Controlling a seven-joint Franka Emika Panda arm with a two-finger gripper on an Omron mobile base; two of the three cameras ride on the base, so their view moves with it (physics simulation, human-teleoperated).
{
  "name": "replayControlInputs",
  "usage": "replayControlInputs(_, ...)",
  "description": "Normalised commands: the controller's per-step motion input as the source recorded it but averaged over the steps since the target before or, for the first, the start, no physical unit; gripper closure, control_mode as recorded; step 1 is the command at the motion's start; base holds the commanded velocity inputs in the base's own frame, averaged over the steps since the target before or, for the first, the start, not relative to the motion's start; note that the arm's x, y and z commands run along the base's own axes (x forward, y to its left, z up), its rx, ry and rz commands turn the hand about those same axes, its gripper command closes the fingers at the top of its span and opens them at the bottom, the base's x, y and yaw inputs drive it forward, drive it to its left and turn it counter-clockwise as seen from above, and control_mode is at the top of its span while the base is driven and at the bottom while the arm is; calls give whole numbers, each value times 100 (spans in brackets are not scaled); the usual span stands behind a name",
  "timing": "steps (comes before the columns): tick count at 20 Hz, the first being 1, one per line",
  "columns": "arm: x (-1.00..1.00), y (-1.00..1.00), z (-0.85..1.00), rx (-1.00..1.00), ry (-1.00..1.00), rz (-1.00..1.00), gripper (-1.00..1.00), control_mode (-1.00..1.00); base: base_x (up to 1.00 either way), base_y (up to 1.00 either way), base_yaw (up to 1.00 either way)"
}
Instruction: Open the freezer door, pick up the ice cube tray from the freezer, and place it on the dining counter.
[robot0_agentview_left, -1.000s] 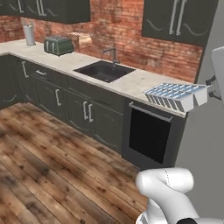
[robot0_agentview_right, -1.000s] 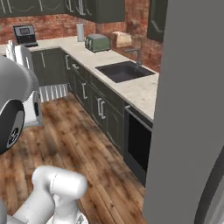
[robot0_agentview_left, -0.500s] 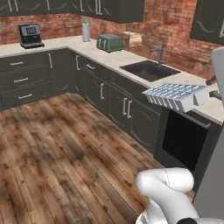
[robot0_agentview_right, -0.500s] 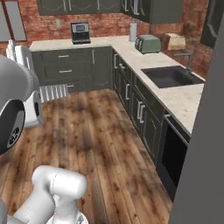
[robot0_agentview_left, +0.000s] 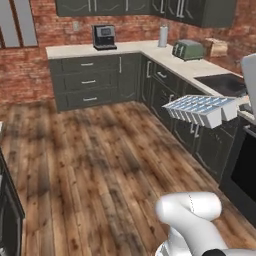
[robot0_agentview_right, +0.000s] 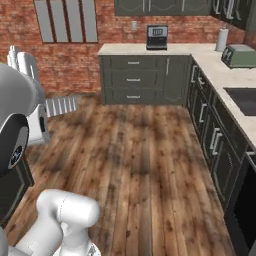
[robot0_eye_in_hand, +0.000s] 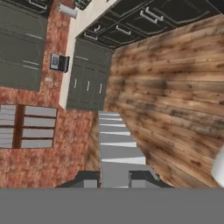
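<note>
Carry phase, judged from the three views. I hold the ice cube tray (robot0_agentview_left: 200, 110) in the air at the right of the left base view, level with the edge of the kitchen worktop (robot0_agentview_left: 150, 50) and well above the wooden floor (robot0_agentview_left: 100, 165). In the right base view the tray (robot0_agentview_right: 61, 106) juts out to the right from beside the arm, far left in the picture. In the hand view it (robot0_eye_in_hand: 114, 148) runs straight away from the fingers (robot0_eye_in_hand: 89, 178), which are clamped on its near end, one dark tip on each side.

Background, far side: a coffee machine (robot0_agentview_left: 104, 37), a paper towel roll (robot0_agentview_left: 163, 36) and a green toaster (robot0_agentview_left: 188, 49) stand on the worktop; the sink (robot0_agentview_left: 225, 84) lies to the right, and dark drawers (robot0_agentview_left: 87, 82) line the brick wall.

Step in hand: I judge the tray to be out of the freezer and in transit to the dining counter.

Next move, as I judge it: drive and turn the base until the beige slab comes before the arm, keep the tray level, then lower it flat onto a bare part of that top before parting the fingers.
</note>
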Motion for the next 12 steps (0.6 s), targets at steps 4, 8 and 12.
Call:
replayControlInputs(4,0,0,0,0,0,0,100,100,0,54,52)
replayControlInputs(8,0,0,0,0,0,0,100,100,-1,64,54)
replayControlInputs(12,0,0,0,0,0,0,100,100,-11,70,55)
